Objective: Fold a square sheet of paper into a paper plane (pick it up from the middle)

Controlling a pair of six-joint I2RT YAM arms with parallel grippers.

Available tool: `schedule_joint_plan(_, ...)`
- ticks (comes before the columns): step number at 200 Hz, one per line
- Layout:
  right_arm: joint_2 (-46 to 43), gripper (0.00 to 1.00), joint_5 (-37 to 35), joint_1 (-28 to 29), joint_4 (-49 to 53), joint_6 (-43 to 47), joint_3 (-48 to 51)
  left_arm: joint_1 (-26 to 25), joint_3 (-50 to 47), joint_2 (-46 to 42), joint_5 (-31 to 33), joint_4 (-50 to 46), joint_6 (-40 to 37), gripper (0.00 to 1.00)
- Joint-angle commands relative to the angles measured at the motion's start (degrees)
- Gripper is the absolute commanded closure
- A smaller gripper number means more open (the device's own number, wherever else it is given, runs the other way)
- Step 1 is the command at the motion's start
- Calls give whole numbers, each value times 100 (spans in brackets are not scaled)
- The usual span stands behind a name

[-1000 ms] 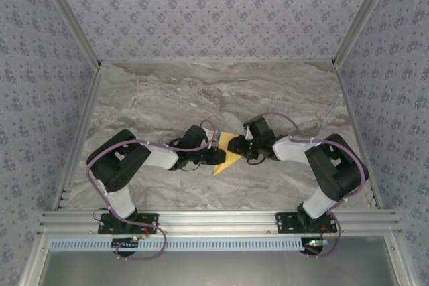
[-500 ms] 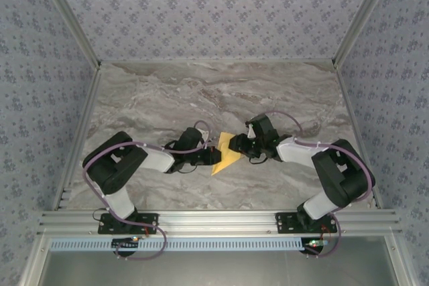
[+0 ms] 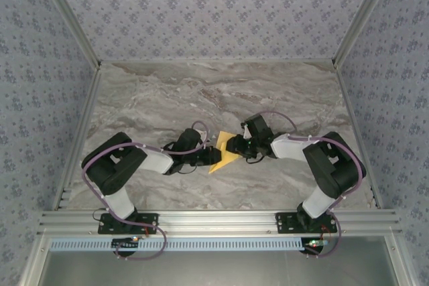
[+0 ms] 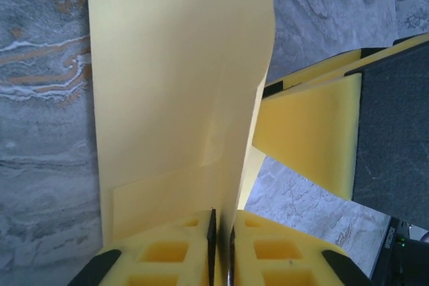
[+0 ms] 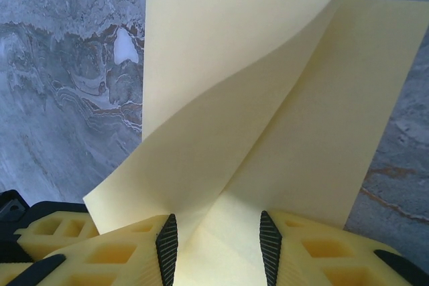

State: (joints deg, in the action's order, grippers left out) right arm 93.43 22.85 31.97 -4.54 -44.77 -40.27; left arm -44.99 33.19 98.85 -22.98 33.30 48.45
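"Two grippers on the square sheet of paper [image 3: 222,159], at the middle of the table [image 3: 201,92]?"

"Yes. The left gripper [image 4: 220,222] is slightly open around one edge. The right gripper [image 5: 218,232] has its jaws apart, a loose fold lying between them."

"How will it handle?"

"Light, floppy and easily creased or torn, I'd judge. Grip near the fold, gently, with both sides supported."
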Motion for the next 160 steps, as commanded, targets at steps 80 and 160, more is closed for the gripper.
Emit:
schedule_joint_plan(80,368,59,-479,151,755,140,-399,34,272,196,-241,97,-115,80)
schedule_joint_plan(160,433,58,-741,179,1153,-39,-453,156,-21,-759,-10,-528,-286,69)
